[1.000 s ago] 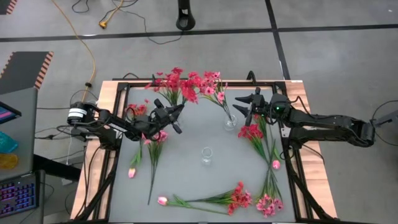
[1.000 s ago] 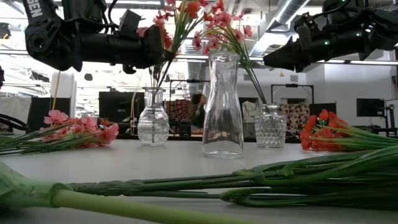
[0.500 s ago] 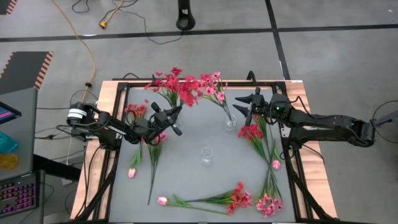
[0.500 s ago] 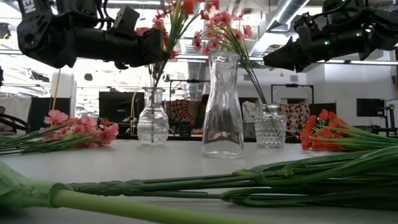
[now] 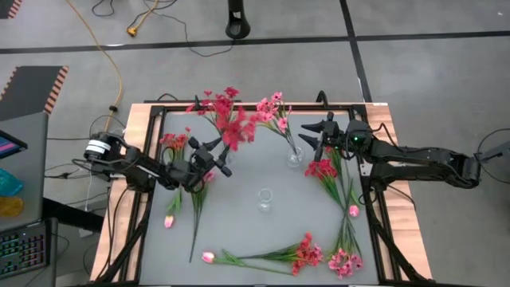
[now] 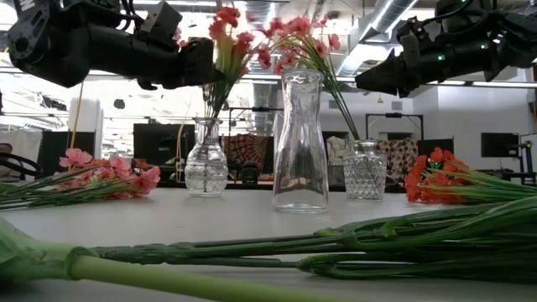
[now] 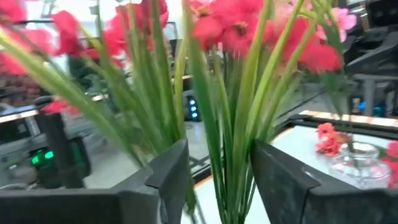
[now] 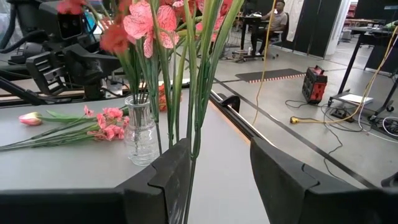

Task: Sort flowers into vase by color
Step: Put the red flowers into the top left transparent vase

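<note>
Red flowers stand with their stems in the left glass vase. My left gripper is level at stem height, open, with the stems in the gap between its fingers. Pink flowers stand in the right vase. My right gripper hangs open and level beside them, with green stems showing before its fingers. An empty taller vase stands mid-table. My left gripper comes level from the table's left, with the red flowers' stems upright in the gap between its open fingers. I cannot tell whether either finger touches them. The stems' lower ends sit in the left vase.
More flowers lie flat on the table: a red spray by the right arm, pink and red sprays near the front edge, tulip buds, and pink blossoms under the left arm.
My left gripper has swung toward the table's left edge and rolled somewhat. The red blossoms have moved with it, away from the pink flowers and lower, leaning more to the left; their stems stay in the left vase.
</note>
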